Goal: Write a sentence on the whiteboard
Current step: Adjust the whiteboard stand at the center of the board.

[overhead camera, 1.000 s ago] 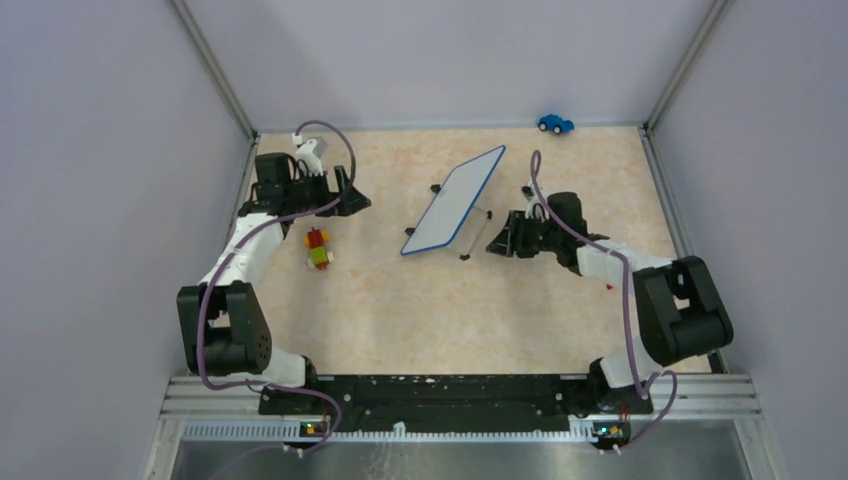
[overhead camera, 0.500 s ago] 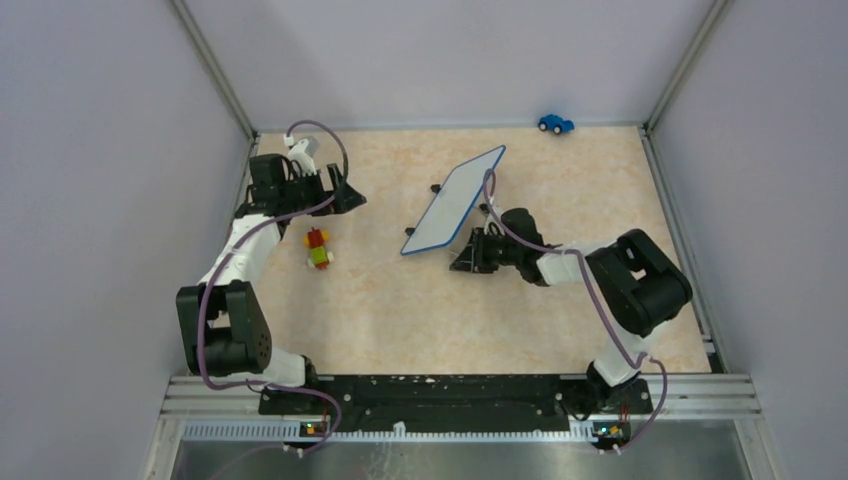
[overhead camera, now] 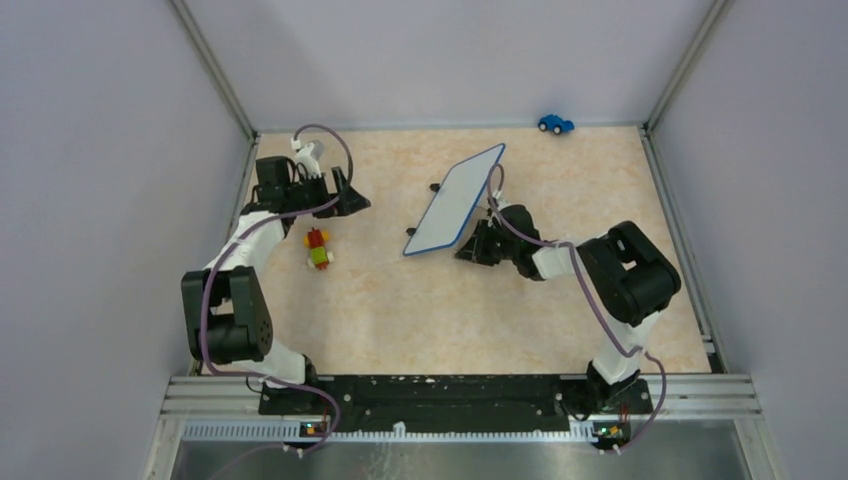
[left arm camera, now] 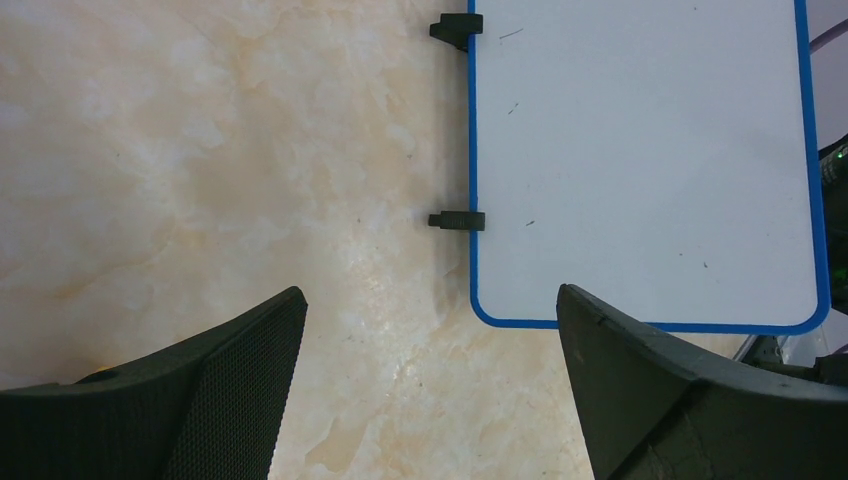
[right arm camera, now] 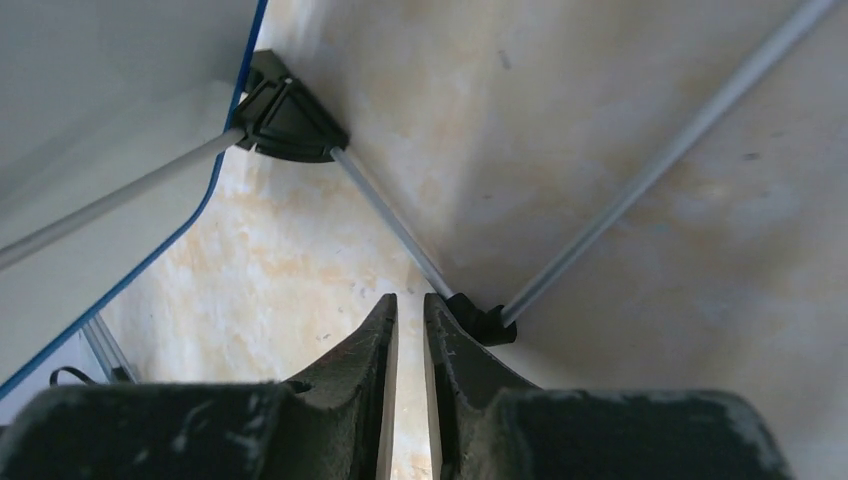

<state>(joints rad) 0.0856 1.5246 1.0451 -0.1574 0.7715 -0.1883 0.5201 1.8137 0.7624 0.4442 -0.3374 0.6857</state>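
Mia: Where is the whiteboard [overhead camera: 455,200]?

Ben: It stands tipped up on its thin legs [right arm camera: 385,215]. From the right pincer [right arm camera: 410,300] it is just in front and up above, very close. That pincer is tucked in behind the board, down by the legs.

Mia: Is that pincer holding something?

Ben: No. Its two fingers are almost shut, with only a thin crack, and nothing is in the crack. A little black foot [right arm camera: 485,322] of the stand is just beside one fingertip.

Mia: And the left pincer [left arm camera: 430,292]?

Ben: Wide open and holding nothing. The board is in front of it, off to one side, near but not touching. Its long side runs slantwise across in front of that pincer.

Mia: Any words on it?

Ben: None. The white side is bare, and I see no pen.

Mia: So which arm is nearer?

Ben: The right one, but it is at the back. The left one looks at the white side, so I think writing has to come from there.
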